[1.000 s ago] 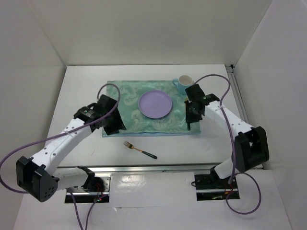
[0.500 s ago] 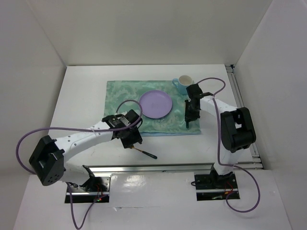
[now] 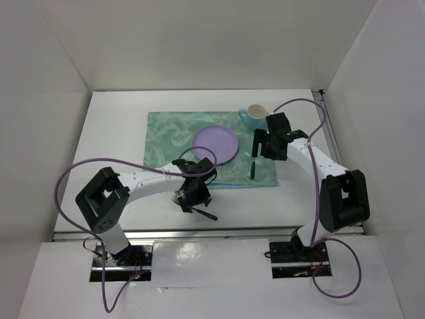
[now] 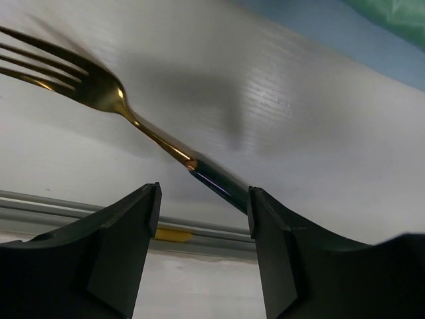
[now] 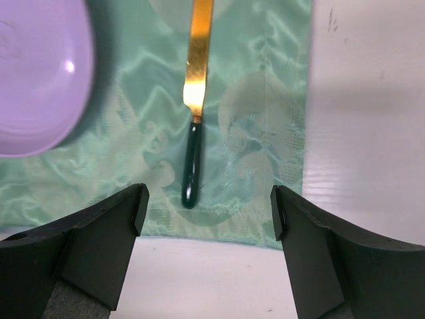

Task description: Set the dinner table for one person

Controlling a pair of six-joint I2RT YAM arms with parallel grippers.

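On the white dinner table (image 3: 113,133) lies a mint-green cloth (image 3: 166,133) with a purple plate (image 3: 216,145) and a cup (image 3: 254,114) at its back right corner. A gold knife with a dark handle (image 3: 254,163) lies on the cloth right of the plate. My right gripper (image 3: 269,143) hangs open just above it, and in the right wrist view the knife (image 5: 194,126) lies free ahead of the open right gripper (image 5: 209,206). A gold fork (image 4: 99,93) lies on the bare table. My left gripper (image 4: 204,199) is open astride its dark handle (image 3: 207,214).
A metal rail (image 3: 199,232) runs along the table's near edge, close in front of the fork and the left gripper. White walls enclose the table on three sides. The cloth's front edge (image 5: 219,229) lies in front of the right fingers.
The right gripper has opened and let go of the knife, which now lies on the cloth. The left arm has swung right and down onto the fork, its jaws widening.
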